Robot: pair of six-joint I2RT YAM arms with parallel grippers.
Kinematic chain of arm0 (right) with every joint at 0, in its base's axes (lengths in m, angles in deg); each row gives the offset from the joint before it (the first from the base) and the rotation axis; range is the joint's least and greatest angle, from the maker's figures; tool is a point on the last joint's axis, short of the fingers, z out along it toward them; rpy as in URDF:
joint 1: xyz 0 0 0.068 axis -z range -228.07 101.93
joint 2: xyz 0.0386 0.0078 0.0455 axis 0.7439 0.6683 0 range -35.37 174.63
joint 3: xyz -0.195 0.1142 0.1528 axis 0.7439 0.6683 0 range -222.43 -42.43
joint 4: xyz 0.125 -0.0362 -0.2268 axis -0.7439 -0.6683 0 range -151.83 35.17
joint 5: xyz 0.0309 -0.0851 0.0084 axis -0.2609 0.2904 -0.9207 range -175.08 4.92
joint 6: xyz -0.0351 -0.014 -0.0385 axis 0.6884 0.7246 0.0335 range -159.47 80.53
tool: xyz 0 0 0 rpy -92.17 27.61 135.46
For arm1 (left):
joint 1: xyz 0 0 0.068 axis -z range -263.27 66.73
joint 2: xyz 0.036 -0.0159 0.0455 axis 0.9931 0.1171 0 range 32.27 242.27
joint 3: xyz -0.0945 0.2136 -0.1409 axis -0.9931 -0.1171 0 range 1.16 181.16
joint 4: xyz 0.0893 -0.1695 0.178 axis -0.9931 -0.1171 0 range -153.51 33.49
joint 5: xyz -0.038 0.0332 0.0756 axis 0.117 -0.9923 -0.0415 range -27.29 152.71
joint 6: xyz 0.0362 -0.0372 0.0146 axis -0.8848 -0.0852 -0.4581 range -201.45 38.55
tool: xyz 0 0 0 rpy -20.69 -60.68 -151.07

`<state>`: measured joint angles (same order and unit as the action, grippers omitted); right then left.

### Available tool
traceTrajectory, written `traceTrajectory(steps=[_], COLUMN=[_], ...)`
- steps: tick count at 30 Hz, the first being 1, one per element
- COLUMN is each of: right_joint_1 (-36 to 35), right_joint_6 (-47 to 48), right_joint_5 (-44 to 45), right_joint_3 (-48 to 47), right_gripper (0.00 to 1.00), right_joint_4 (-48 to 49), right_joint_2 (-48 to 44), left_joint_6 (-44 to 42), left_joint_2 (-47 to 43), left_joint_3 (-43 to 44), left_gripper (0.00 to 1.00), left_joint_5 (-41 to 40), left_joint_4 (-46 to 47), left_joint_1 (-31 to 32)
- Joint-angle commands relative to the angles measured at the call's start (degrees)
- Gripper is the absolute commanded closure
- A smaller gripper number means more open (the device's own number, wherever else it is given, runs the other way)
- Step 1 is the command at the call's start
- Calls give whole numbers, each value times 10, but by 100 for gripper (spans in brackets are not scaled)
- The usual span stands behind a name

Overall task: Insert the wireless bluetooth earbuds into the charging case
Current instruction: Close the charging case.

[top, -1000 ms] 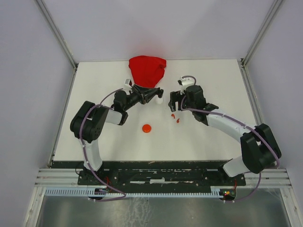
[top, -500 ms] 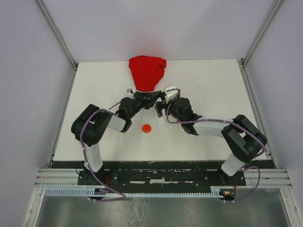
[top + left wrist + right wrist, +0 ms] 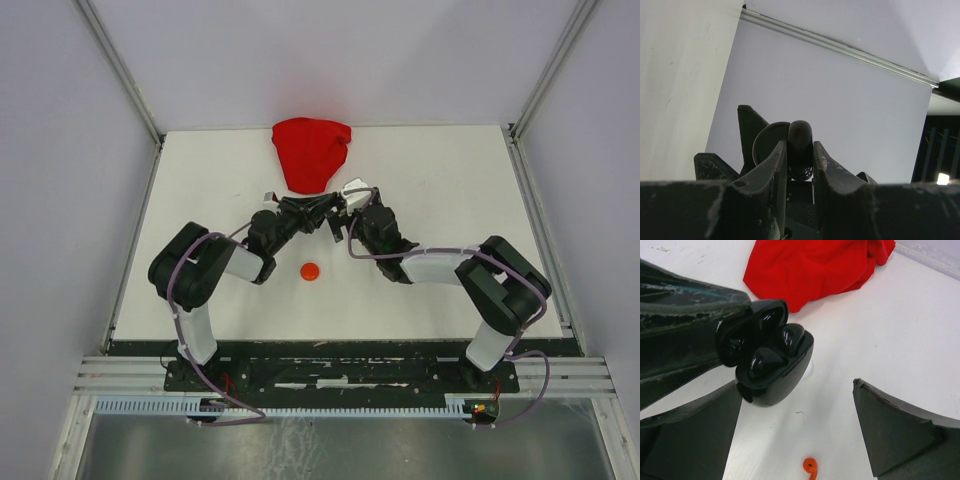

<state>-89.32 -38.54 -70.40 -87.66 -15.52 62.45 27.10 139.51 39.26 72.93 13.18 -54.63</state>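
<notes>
Pinching a glossy black open charging case (image 3: 771, 371), left hand (image 3: 800, 146) holds it over white worktop (image 3: 890, 330); right hand (image 3: 797, 390) spread near it; small red earbud (image 3: 810, 467) on worktop.

Bright even overhead light on the white table (image 3: 450, 200), soft faint shadows, left wrist view dim and backlit, near fingers (image 3: 765, 200) blurred, perhaps slight glare on the glossy black case (image 3: 775, 382).

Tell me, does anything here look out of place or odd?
One tiny red earbud lies loose on the white table, outside any case, near the open black case, which is empty. A crumpled red cloth lies heaped behind it.
</notes>
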Motion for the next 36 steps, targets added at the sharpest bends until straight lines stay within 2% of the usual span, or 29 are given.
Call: traceTrajectory(steps=[1, 15, 26, 29, 31, 34, 36], right_joint_1=[-2, -1, 3, 11, 27, 68, 80], right_joint_6=[28, 88, 107, 78, 4, -102, -118], right_joint_5=[40, 114, 151, 175, 177, 105, 67], right_joint_3=[-31, -17, 5, 7, -10, -84, -115], right_gripper=[1, 1, 1, 1, 1, 1, 1], right_joint_4=[35, 66, 55, 1, -88, -299, -356], right_joint_2=[12, 9, -38, -69, -98, -122, -128], left_joint_6=[21, 27, 16, -9, -35, -82, -115], left_joint_2=[-16, 6, 27, 30, 30, 28, 26], left_joint_3=[-9, -39, -67, -67, -64, -54, -48], left_gripper=[97, 97, 97, 97, 97, 97, 97], left_joint_5=[13, 37, 31, 34, 39, 56, 68], left_joint_4=[55, 91, 110, 105, 90, 57, 30], left_joint_1=[3, 2, -2, -14, -25, -41, -48])
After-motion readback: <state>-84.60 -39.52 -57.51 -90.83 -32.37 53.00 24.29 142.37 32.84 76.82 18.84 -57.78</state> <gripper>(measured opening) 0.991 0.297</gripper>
